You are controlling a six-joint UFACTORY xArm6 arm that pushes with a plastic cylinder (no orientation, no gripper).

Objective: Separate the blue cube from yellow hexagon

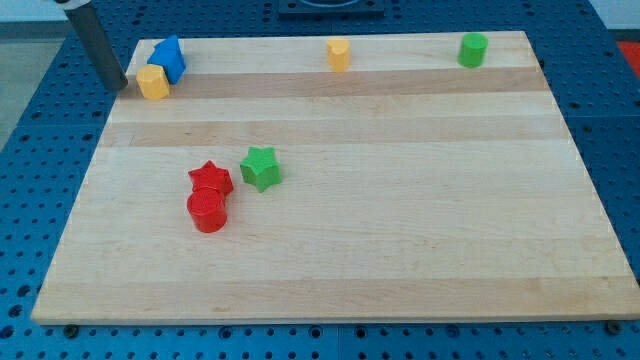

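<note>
Light wooden bench [400,200] with pale and darker stripes running side to side. Sits on a blue plate full of small holes [30,150], which shows all round it.

My tip [118,86] down at the bench's left edge, near the view's top left corner. Just a straight dark rod coming down from the view's top. Cannot tell spread or pressed together, since only the rod shows. Pinching nothing.

Yellow hexagon [153,82] just beside my tip, toward the view's right, with a small gap between. Blue cube [169,58] right behind the yellow hexagon, a bit further right of my tip and up toward the view's top. Touching each other, or very nearly.

Another yellow block [339,54] well away from my tip, along the bench's top edge toward the view's right. Green cylinder [473,49] further still the same way, close to the top right corner.

Red star [210,179] well below my tip and a little to the view's right. Red cylinder [208,211] just under the red star, touching it. Green star [261,168] just beside the red star, on its right.
</note>
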